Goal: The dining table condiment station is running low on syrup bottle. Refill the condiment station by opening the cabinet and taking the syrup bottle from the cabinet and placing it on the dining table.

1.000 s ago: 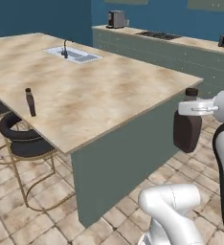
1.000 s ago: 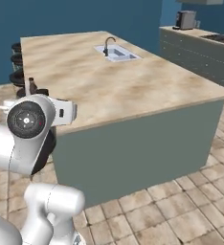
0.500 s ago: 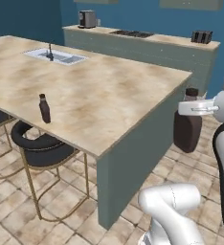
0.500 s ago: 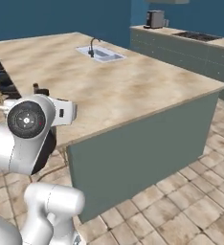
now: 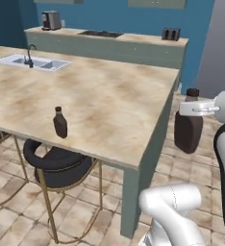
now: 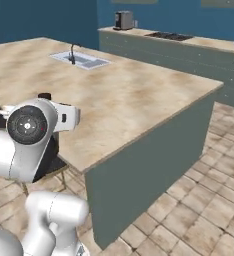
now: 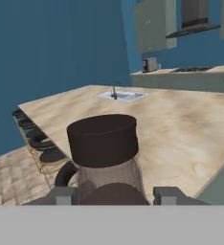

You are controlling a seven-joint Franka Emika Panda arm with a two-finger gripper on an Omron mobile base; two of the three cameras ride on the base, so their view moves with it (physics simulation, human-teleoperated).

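The claw (image 5: 195, 109) is clamped on the neck of the syrup bottle (image 5: 188, 130), which hangs upright, cap up, in the air beside the corner of the dining table (image 5: 109, 103), above the tiled floor (image 5: 85, 216) and not over the tabletop. In the hand view you see the bottle's dark cap (image 7: 102, 139) directly ahead, between the two finger tips (image 7: 167, 194), with the marble top spreading beyond it. The relation to watch: the bottle's long axis is vertical, and the tabletop lies to the robot's left of it and below the height of the bottle's base, so you judge that the next move must carry the bottle sideways over the surface before lowering. A second, near-identical bottle (image 5: 60, 123) already stands upright near the tabletop's near edge, well apart from the held one. The surface is flat and largely bare, with a sink (image 5: 29, 61) set in at the far left; a stool (image 5: 61, 166) is tucked under the near side.
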